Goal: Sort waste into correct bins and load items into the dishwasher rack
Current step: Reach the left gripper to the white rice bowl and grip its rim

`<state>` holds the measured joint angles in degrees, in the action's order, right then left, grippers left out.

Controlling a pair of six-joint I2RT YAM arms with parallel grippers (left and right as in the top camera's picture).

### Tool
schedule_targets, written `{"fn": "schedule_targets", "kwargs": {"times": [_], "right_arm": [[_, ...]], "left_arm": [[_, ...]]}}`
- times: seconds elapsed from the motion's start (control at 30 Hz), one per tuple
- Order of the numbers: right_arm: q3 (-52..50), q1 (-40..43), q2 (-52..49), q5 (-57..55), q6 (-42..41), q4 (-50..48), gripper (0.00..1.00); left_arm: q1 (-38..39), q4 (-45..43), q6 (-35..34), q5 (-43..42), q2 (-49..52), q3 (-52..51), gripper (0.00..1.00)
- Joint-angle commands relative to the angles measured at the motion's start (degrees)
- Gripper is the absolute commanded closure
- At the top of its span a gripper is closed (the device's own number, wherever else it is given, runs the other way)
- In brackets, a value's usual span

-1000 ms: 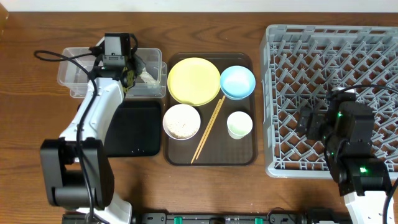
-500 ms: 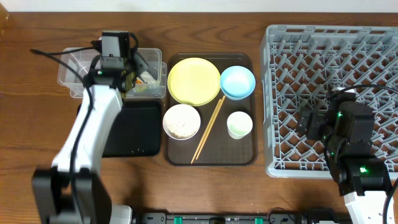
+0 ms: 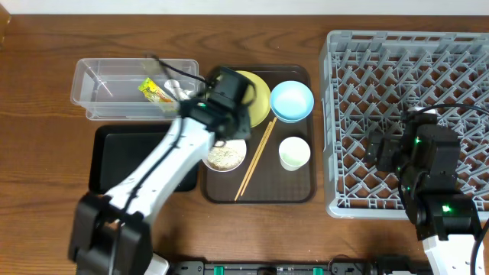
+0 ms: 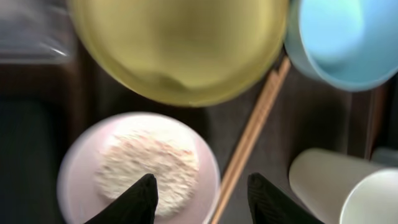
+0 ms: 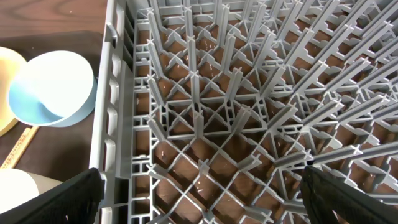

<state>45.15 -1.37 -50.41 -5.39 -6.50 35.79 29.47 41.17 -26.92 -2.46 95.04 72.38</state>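
- The left arm is swinging away from the clear container point(image 3: 95, 98), where it was hovering a moment ago, and is now reaching across the brown serving tray point(image 3: 298, 192).
- The left claw point(image 4: 200, 193) is hanging spread open and holding nothing, its dark fingertips point(image 4: 138, 200) straddling the right rim of the white bowl point(image 4: 71, 180).
- That bowl is carrying the clump of rice point(image 4: 146, 167) and is sitting directly under the claw.
- The chopsticks point(image 4: 252, 134) are lying together as one pair, slanting just beside the bowl, with the single white cup point(image 4: 329, 183) on their other side.
- Farther on, one yellow plate point(image 4: 180, 50) and one blue bowl point(image 4: 342, 43) are sitting side by side, making two bowls in all.
- The snack wrapper point(image 3: 155, 92) is lying inside the clear container, with the black tray point(image 3: 114, 156) next to it on the desk point(image 3: 38, 137): two bins.
- The right claw point(image 5: 199, 202) is hanging wide open and empty over the grey rack point(image 5: 249, 112), which is holding no dishes.
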Motion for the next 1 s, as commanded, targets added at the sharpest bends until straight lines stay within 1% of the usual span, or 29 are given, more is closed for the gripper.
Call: {"fn": "schedule_targets", "kwargs": {"times": [0.0, 0.13, 0.37, 0.4, 0.5, 0.53, 0.63, 0.67, 0.77, 0.83, 0.87, 0.9, 0.93, 0.97], "right_arm": [[1.27, -0.52, 0.11, -0.13, -0.31, 0.07, 0.01], [1.25, -0.52, 0.11, -0.13, -0.31, 0.04, 0.01], [1.25, -0.52, 0.11, -0.13, -0.31, 0.04, 0.01], [1.25, -0.52, 0.11, -0.13, -0.31, 0.04, 0.01], [1.27, -0.52, 0.11, -0.13, -0.31, 0.04, 0.01], [1.27, -0.52, 0.11, -0.13, -0.31, 0.04, 0.01], [1.25, -0.52, 0.11, -0.13, -0.31, 0.04, 0.01], [1.27, -0.52, 0.11, -0.15, -0.31, 0.04, 0.01], [1.27, -0.52, 0.11, -0.15, -0.31, 0.04, 0.01], [1.25, -0.52, 0.11, -0.15, -0.31, 0.07, 0.01], [1.27, -0.52, 0.11, -0.13, -0.31, 0.07, 0.01], [1.27, -0.52, 0.11, -0.15, -0.31, 0.04, 0.01], [1.27, -0.52, 0.11, -0.13, -0.31, 0.04, 0.01], [1.27, -0.52, 0.11, -0.13, -0.31, 0.04, 0.01]], "left_arm": [[3.04, 0.15, 0.98, 0.39, 4.00, -0.96, 0.51], [4.87, -0.07, 0.94, 1.62, 8.39, -0.96, 0.52], [5.33, -0.11, 0.70, 1.60, 14.53, -0.96, 0.60], [5.33, -0.11, 0.70, 1.57, 15.28, -0.96, 0.63], [5.33, -0.04, 0.74, 1.57, 16.28, -0.96, 0.76], [5.33, -0.07, 0.76, 1.60, 16.31, -0.96, 0.79], [5.33, -0.07, 0.76, 1.60, 15.78, -0.92, 0.81], [5.33, -0.02, 0.76, 1.60, 15.58, -0.90, 0.86], [5.33, 0.17, 0.76, 1.60, 14.43, -0.90, 0.89], [5.33, 0.13, 0.76, 1.62, 13.31, -0.90, 0.90], [5.33, 0.07, 0.76, 1.62, 12.94, -0.90, 0.89], [5.33, -0.04, 0.76, 1.62, 12.70, -0.90, 0.77], [5.33, -0.11, 0.76, 1.62, 12.63, -0.90, 0.72], [5.33, -0.13, 0.76, 1.60, 12.63, -0.90, 0.72]]}}
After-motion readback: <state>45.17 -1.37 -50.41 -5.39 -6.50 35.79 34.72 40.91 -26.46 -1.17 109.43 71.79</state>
